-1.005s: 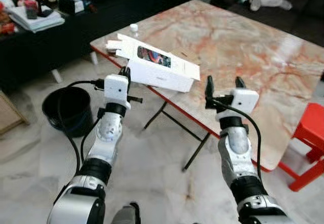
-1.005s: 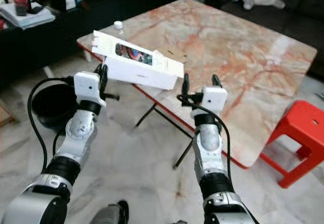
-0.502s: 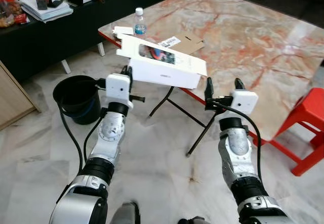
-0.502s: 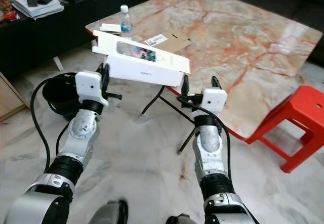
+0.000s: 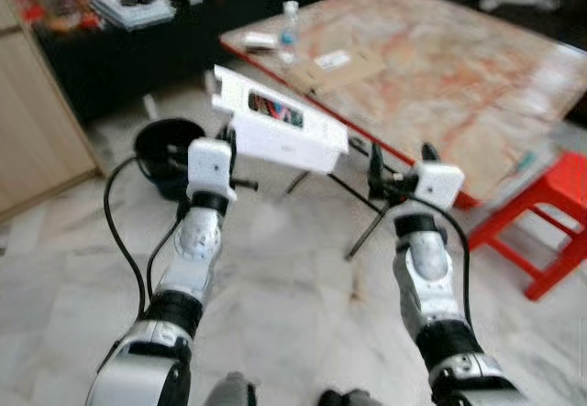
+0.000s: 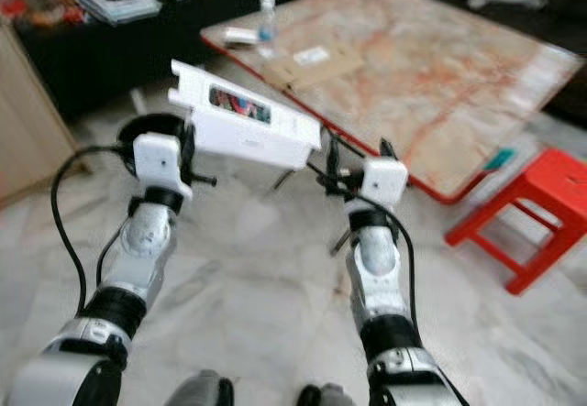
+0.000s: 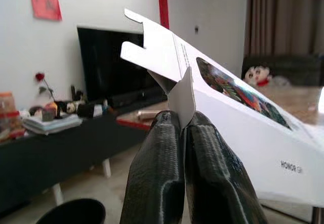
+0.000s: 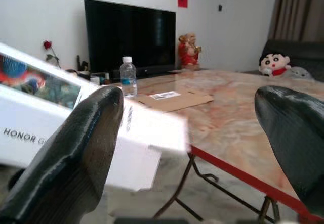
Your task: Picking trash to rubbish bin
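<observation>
Up close, the left wrist view shows the left gripper (image 7: 183, 133) pinched shut on a thin flap of the white carton (image 7: 238, 128), a grip the blurred head views cannot resolve; the same view reads part of a brand name on the carton's side and catches the rim of the black bin (image 7: 71, 213) low down, most of it cut off. From the head, the carton (image 5: 275, 129) hangs tilted in the air between the two raised arms, clear of the marble table (image 5: 440, 67); the bin (image 5: 170, 154) stands on the pale floor just behind the left gripper (image 5: 225, 140). The right gripper (image 5: 400, 160) is held up near the carton's far end, and its wrist view shows its two fingers (image 8: 76, 158) spread wide with nothing between them; whether the near finger touches the carton cannot be told. A water bottle (image 8: 128, 77) and flat cardboard (image 8: 177, 99) sit on the table; a red stool (image 5: 541, 223) stands by its corner. Half a second ago the carton lay over the table's edge; the whole scene has since swung, and the carton now sits off the table, nearer the bin.
</observation>
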You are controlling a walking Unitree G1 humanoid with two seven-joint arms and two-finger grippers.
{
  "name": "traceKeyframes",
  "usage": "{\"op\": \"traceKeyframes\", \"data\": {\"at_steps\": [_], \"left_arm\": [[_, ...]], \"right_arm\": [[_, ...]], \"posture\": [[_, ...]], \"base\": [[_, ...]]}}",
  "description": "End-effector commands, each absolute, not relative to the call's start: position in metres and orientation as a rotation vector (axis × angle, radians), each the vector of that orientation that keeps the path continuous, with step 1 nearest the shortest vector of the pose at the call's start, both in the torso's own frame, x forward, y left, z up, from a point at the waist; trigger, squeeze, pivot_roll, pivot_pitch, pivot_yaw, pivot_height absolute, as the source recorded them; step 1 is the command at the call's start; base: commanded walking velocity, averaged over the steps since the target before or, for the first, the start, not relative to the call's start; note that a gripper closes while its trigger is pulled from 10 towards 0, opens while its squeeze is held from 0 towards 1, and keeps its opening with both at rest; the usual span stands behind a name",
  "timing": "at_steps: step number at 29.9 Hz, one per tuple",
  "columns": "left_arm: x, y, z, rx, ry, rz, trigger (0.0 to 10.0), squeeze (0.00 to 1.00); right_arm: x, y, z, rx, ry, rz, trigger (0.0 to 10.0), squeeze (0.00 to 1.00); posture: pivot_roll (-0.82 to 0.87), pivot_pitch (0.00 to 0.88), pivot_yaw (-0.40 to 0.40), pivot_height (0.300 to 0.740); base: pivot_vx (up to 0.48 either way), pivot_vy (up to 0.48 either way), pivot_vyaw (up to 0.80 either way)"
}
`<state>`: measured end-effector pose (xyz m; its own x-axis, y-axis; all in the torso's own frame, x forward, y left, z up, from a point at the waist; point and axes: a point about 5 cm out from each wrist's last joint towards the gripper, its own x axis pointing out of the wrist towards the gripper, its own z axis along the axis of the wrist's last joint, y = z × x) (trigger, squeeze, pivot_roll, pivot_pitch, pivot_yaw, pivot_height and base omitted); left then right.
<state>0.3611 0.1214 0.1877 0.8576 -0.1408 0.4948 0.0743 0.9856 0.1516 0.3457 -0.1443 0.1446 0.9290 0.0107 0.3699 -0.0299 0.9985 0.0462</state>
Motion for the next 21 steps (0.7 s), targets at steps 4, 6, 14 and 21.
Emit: {"op": "traceKeyframes", "data": {"at_steps": [4, 6, 14, 21], "left_arm": [[0.362, 0.126, 0.170, 0.142, -0.430, -0.151, 10.0, 0.00], [0.362, 0.131, 0.160, 0.138, -0.373, -0.173, 10.0, 0.00], [0.347, 0.160, 0.094, 0.135, -0.053, -0.192, 10.0, 0.00], [0.321, 0.180, 0.042, 0.163, 0.222, -0.189, 10.0, 0.00]], "right_arm": [[0.345, -0.150, 0.132, 0.067, -0.317, 0.011, 10.0, 0.00], [0.345, -0.152, 0.123, 0.087, -0.264, 0.011, 10.0, 0.00], [0.326, -0.165, 0.058, 0.119, 0.063, 0.030, 10.0, 0.00], [0.290, -0.177, 0.003, 0.083, 0.346, 0.023, 10.0, 0.00]], "posture": [[0.14, 0.144, -0.080, 0.740], [0.14, 0.145, -0.081, 0.740], [0.14, 0.148, -0.082, 0.740], [0.14, 0.146, -0.089, 0.740]], "base": [[0.000, 0.000, 0.00], [0.000, 0.000, 0.00], [0.000, 0.000, 0.00], [0.000, 0.000, 0.00]]}}
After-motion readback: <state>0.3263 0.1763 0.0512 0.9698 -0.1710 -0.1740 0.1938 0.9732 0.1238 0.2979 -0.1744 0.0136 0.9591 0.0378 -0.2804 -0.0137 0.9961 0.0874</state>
